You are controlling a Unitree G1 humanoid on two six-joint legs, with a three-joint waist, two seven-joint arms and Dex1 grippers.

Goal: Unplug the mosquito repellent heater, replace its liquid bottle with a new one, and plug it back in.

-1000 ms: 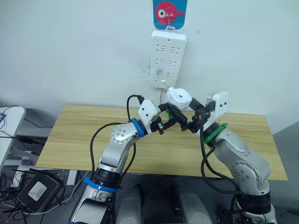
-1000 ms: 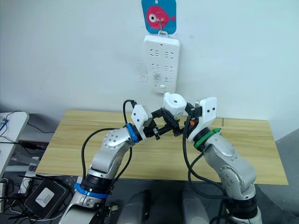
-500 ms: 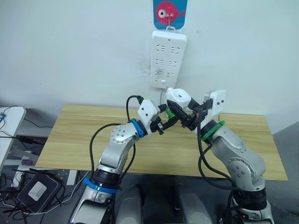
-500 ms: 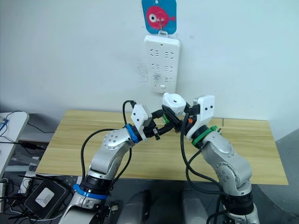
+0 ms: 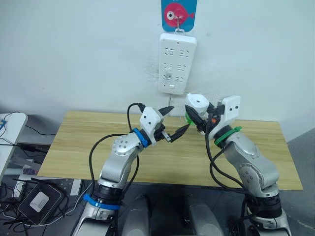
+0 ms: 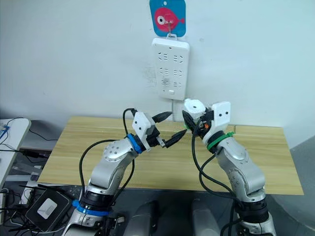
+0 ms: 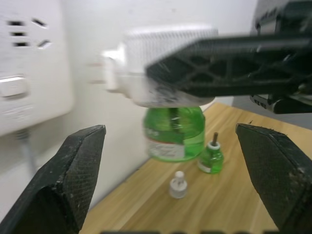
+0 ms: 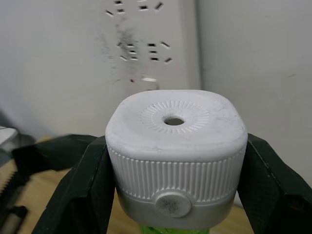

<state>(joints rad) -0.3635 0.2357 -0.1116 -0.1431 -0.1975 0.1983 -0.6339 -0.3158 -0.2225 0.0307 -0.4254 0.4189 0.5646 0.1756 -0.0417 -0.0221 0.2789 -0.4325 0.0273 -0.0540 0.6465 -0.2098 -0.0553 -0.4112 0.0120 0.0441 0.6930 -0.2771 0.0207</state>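
Change: the left gripper (image 5: 172,122) has let go of the mosquito repellent heater (image 5: 197,104) and drawn back; the heater has shifted right, carried by the right arm.
Left gripper: fingers spread wide, empty.
Right gripper (image 8: 170,161): clamped on the heater's sides.
Heater: held above the table (image 5: 74,142), just below the wall power strip (image 5: 177,61), green bottle (image 7: 175,131) attached underneath.

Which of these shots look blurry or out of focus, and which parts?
Left wrist view: the mosquito repellent heater and the power strip are smeared, while the table's small green bottle is fairly sharp. Right wrist view: the heater is crisp, the wall behind soft. Both eye views: evenly lit and sharp.
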